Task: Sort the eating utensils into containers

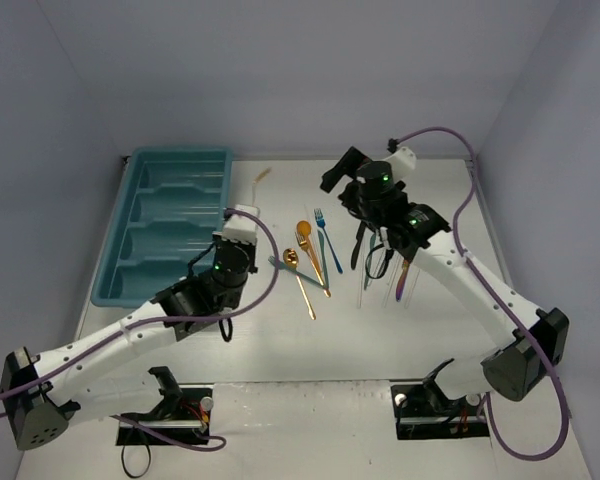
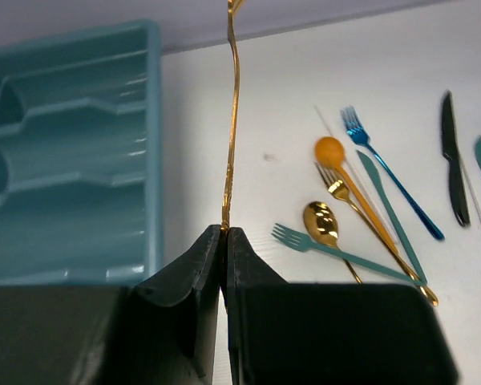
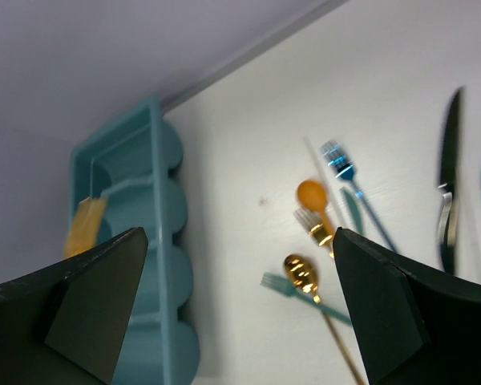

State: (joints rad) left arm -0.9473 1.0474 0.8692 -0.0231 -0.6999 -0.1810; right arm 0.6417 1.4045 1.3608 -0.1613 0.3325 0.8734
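We clamp the gold utensil (image 2: 234,120) by one end in our left gripper (image 2: 224,237), just right of the teal tray (image 2: 153,160), ready for a compartment, while our right gripper (image 3: 236,241) hangs open over the loose cutlery (image 2: 321,222).

The tray (image 2: 154,144) at the left of the left wrist view looks like moulded teal plastic, smooth, with a soft sheen along its ridges. The slim gold utensil (image 2: 235,120) running up the middle of that view is polished metal, bright along its edge. The gold spoon (image 2: 321,222) at lower right shines the same, with a white highlight in its bowl. The blue fork (image 2: 397,184) has a glossy metallic coat. The teal fork (image 2: 337,254) is duller, more satin. The black knife (image 2: 453,160) at the right edge is dark with only a faint gleam. The left gripper's fingers (image 2: 194,277) are matt black plastic. In the top view the table (image 1: 380,330) is smooth, matt white, the arm shells (image 1: 100,345) are white plastic and the cable (image 1: 440,129) is purple with a slight gloss.
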